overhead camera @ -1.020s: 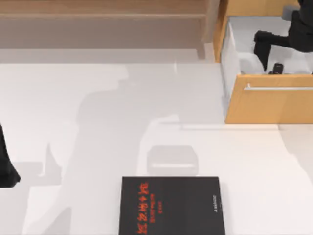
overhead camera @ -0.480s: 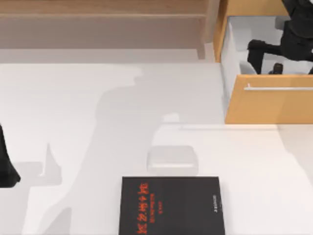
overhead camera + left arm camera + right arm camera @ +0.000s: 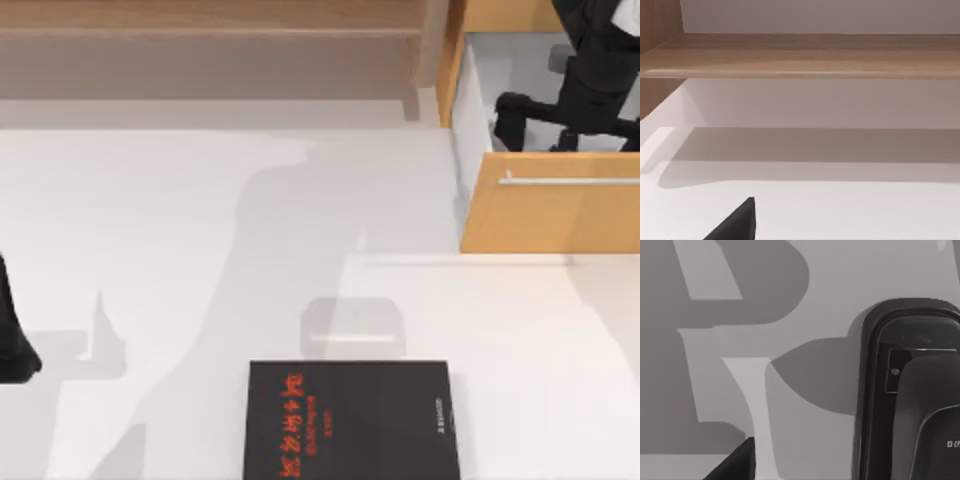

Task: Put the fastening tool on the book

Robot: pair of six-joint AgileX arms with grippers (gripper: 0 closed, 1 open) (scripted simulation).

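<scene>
The fastening tool (image 3: 568, 139) is a small black block lying inside the open drawer (image 3: 470, 100) at the top view's back right. My right gripper (image 3: 572, 122) hangs right over it, open, with its wide black crossbar spanning the drawer. The right wrist view brings the fastening tool (image 3: 910, 390) up close as a black rounded body with a small pale mark, and one fingertip (image 3: 737, 462) shows off to its side. The book (image 3: 350, 420) lies flat at the table's front middle, black with red characters. My left arm (image 3: 12, 340) stays parked at the left edge, and one of its fingertips (image 3: 737, 222) shows low in the left wrist view.
The drawer's wooden front panel (image 3: 550, 215) with a silver handle (image 3: 570, 180) juts over the table's right side. A wooden shelf (image 3: 210, 30) runs along the back. A pale grey rounded patch (image 3: 352, 328) lies just behind the book.
My right gripper has come down and shifted left inside the drawer, closing in on the fastening tool. The arm's shadow has slid right across the table. The left arm and book have not moved.
</scene>
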